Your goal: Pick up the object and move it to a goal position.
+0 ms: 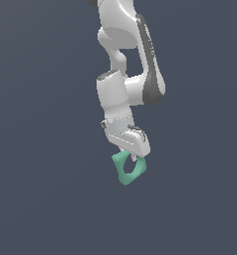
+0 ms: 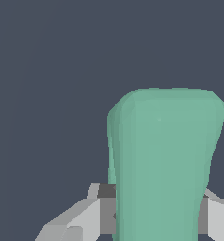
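Note:
The object [image 1: 126, 170] is a small teal-green chunky loop with a hole through it. It hangs below the white arm's hand in the exterior view, near the middle of the picture. My gripper [image 1: 132, 158] is shut on the object's upper part, and its fingers are mostly hidden by the hand and the piece. In the wrist view the object [image 2: 163, 160] fills the space between the two grey fingers [image 2: 88, 216], which press on its sides.
The white arm [image 1: 128, 74] reaches down from the top of the exterior view. All around is a plain dark grey-blue surface [image 1: 41, 149] with no other objects and no visible edges or goal mark.

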Available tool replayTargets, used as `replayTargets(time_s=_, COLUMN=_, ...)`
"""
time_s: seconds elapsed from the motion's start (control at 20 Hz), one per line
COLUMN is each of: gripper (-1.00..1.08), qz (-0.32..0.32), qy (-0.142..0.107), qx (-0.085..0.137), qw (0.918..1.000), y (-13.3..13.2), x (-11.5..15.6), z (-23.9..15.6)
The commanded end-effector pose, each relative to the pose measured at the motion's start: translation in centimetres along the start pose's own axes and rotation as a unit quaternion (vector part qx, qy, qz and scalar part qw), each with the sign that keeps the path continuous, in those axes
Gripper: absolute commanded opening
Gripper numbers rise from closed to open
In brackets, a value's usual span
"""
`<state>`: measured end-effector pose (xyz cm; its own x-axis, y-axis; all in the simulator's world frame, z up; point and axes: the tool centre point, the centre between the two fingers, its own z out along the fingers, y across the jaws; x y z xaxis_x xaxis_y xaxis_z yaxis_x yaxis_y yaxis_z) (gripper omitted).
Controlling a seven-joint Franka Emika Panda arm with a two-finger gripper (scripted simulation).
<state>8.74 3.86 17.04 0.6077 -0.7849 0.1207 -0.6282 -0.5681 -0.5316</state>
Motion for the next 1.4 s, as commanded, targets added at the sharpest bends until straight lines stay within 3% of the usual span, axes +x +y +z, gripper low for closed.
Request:
replayTargets(time_s=0.0, gripper=-1.0, qz=-0.001, qy=0.006, qx=0.026, qw=0.9997, y=-1.6, x=-0.2, z=-0.4)
replayTargets(time_s=0.7, gripper=-1.0, qz=-0.005, qy=0.028, qx=0.131, qw=0.9909, y=-8.1, x=-1.3, z=-2.7)
replayTargets(time_s=1.35, gripper=-1.0, qz=-0.008, qy=0.045, qx=0.214, qw=0.9757, y=-12.8, x=-2.1, z=-5.5)
